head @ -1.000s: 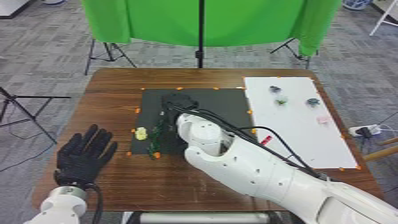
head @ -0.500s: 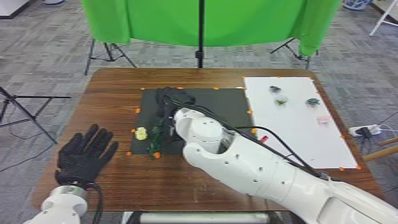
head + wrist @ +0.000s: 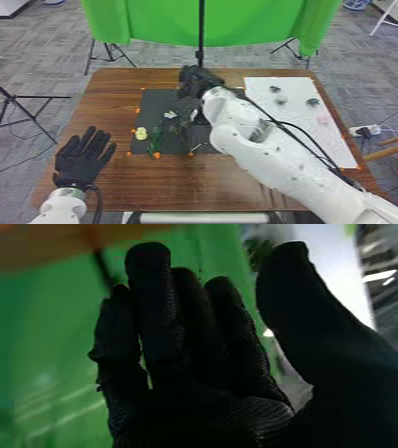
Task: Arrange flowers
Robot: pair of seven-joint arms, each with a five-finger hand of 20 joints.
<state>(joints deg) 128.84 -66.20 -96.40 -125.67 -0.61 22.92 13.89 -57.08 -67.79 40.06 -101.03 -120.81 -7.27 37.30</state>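
Black fabric covered your right hand (image 3: 197,80), which was over the far edge of the dark mat (image 3: 149,102), between the mat and the far edge of the brown worktop (image 3: 114,102). You had it wide: in the wrist view its fingers stood straight and the thumb was well apart from them, with the green cloth (image 3: 258,22) behind. You could not tell from the head view whether the glove touched the surface. From that hand the white right arm (image 3: 253,145) ran back across the mat toward your near right corner, a black cable (image 3: 306,145) along it. On the mat, nearer you than the hand, lay a white flower (image 3: 171,115), and toward the mat's left edge you had a yellow flower (image 3: 140,133) just beside some green stems (image 3: 155,137). To the right of the mat, the white board (image 3: 324,147) carried a dark flower (image 3: 275,89), a pale green flower (image 3: 281,100) near it, a blue-grey flower (image 3: 313,102) farther right, and a pink flower (image 3: 323,119) nearer you. Orange marks edged the mat and the board. Your left hand (image 3: 82,160) was at the left side of the worktop, well apart from the right one, its fingers straight and a little spread, pointing away from you.
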